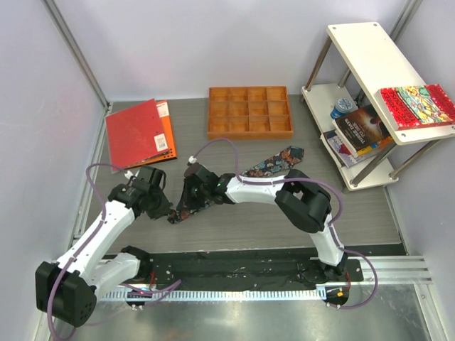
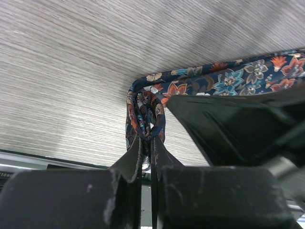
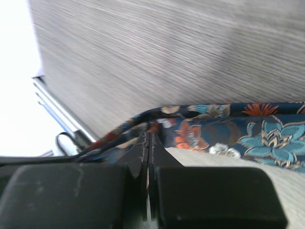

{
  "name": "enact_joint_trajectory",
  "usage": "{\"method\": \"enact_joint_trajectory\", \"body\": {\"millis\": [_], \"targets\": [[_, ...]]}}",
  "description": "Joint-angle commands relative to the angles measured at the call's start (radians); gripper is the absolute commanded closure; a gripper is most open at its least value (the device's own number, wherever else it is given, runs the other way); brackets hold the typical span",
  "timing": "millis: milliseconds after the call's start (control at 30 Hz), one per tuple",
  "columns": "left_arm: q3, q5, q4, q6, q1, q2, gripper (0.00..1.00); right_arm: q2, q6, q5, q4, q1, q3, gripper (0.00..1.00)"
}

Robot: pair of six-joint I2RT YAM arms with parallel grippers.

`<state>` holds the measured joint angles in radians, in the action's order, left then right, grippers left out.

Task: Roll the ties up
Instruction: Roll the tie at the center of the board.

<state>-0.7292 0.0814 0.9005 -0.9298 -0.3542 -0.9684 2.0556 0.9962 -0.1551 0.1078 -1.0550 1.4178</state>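
Observation:
The tie (image 1: 274, 162), dark navy with orange, red and teal flowers, lies slanted across the middle of the table, its wide end at the back right. Its narrow end is bunched into a small loop (image 2: 145, 112) at the front left. My left gripper (image 1: 169, 211) is shut on that looped end, and the left wrist view shows its tips (image 2: 148, 137) pinching the fabric. Close beside it, my right gripper (image 1: 189, 195) is shut on the tie's edge (image 3: 149, 136), with the patterned band (image 3: 238, 133) running off to the right. The right gripper's black body (image 2: 238, 129) crowds the left wrist view.
A wooden compartment tray (image 1: 249, 111) sits at the back centre. A red folder over an orange sheet (image 1: 137, 133) lies at the back left. A white shelf unit (image 1: 370, 78) at the right holds books, one with a red pattern (image 1: 416, 105).

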Motion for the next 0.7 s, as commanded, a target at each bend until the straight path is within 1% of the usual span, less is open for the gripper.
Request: {"method": "enact_joint_trajectory", "body": {"millis": [0,67,267,300,400,500,667], "targets": [[-0.036,0.031,-0.006,0.022,-0.002,-0.021,1.00,0.028,0.025,-0.041,-0.049,-0.016,0.020,0.99],[-0.036,0.034,-0.018,0.025,-0.002,-0.039,1.00,0.032,0.036,-0.050,-0.085,-0.016,0.007,0.99],[-0.042,0.014,-0.063,0.028,-0.002,-0.124,1.00,0.035,0.033,-0.066,-0.102,-0.008,-0.016,0.99],[-0.045,0.012,-0.074,0.029,-0.002,-0.137,1.00,0.034,0.036,-0.069,-0.130,-0.004,-0.022,0.99],[-0.059,0.006,-0.090,0.031,-0.002,-0.182,1.00,0.031,0.035,-0.081,-0.145,0.013,-0.045,0.99],[-0.075,0.001,-0.100,0.034,-0.003,-0.222,1.00,0.008,0.030,-0.083,-0.146,0.042,-0.094,0.99],[-0.105,0.001,-0.118,0.037,-0.015,-0.289,1.00,-0.087,0.002,-0.084,-0.148,0.111,-0.209,0.99]]}}
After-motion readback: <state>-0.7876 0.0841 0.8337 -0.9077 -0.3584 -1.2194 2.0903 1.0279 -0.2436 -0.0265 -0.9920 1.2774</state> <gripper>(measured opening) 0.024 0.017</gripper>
